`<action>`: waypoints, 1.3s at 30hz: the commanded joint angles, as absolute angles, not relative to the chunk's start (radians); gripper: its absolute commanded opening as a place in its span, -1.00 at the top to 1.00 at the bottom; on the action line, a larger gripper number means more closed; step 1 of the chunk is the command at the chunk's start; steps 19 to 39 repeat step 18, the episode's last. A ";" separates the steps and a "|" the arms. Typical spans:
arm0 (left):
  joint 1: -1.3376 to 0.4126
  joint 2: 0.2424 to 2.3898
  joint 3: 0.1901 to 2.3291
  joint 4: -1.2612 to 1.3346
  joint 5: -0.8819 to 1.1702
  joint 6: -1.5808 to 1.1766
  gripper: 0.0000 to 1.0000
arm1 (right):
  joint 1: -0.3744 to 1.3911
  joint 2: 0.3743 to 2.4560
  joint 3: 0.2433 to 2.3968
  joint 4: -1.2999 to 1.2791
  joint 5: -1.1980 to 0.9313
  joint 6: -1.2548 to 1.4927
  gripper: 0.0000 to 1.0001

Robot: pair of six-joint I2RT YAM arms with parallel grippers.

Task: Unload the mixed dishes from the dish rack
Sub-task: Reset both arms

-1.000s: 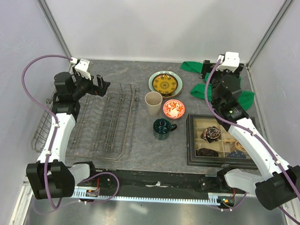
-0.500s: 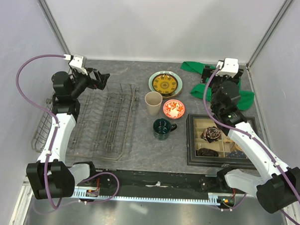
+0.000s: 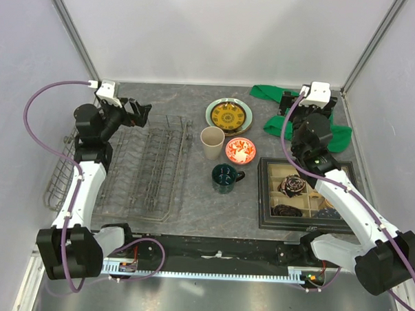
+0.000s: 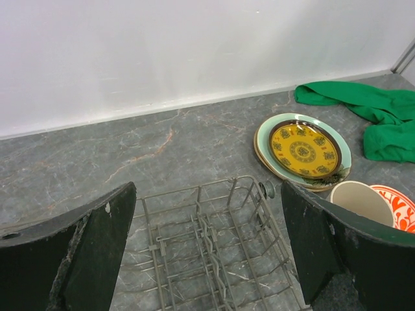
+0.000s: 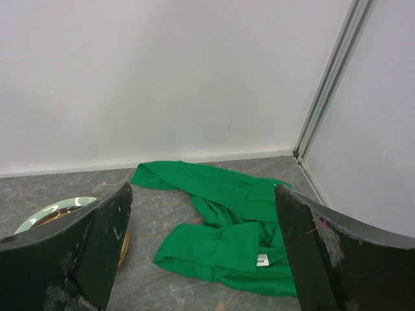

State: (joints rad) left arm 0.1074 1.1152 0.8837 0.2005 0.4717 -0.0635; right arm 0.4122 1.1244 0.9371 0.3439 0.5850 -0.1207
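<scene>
Found jaws spread to full width on both arms, with nothing between them: left gripper [image 3: 138, 114] raised over the far end of the dish rack [image 3: 148, 168], right gripper [image 3: 289, 104] raised near the far right corner, above one crumpled green cloth [image 3: 336, 138]. Confirmed from the left wrist view – two dark fingers [image 4: 97, 253] framing the rack's far wire end, clear of it, gripping nothing. Confirmed likewise from the right wrist view: both fingers apart, only cloth and a plate edge between them. Counted one rack, grey wire with rows of upright tines, lying on the left half of the table [image 3: 191, 210]. Counted six dishes, all standing on the table to the right of the rack and outside it. Tallied three plates, stacked at the far middle: yellow-gold patterned plate [image 3: 228, 116] on top of pale green plate [image 3: 210, 118], only the green rim showing, tan-edged plate beneath. Tallied one plain beige cup [image 3: 211, 142], upright, just beside the rack's right edge and close to the plates on their near side. Tallied one red-and-white patterned bowl [image 3: 240, 151], just right of the cup. Tallied one dark green mug [image 3: 224, 177], upright, handle to the right, nearer than cup and bowl – apart from both. Noted one black compartmented tray [image 3: 264, 192] at right, contents too small to name.
</scene>
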 commanded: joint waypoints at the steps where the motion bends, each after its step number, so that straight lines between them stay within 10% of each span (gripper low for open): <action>1: 0.092 1.060 0.867 0.256 0.431 -0.040 -0.99 | 0.411 1.104 0.939 0.382 0.607 -0.130 -0.96; 39: 0.068 1.052 0.871 0.238 0.407 -0.006 -0.99 | 0.410 1.117 0.942 0.371 0.606 -0.130 -0.96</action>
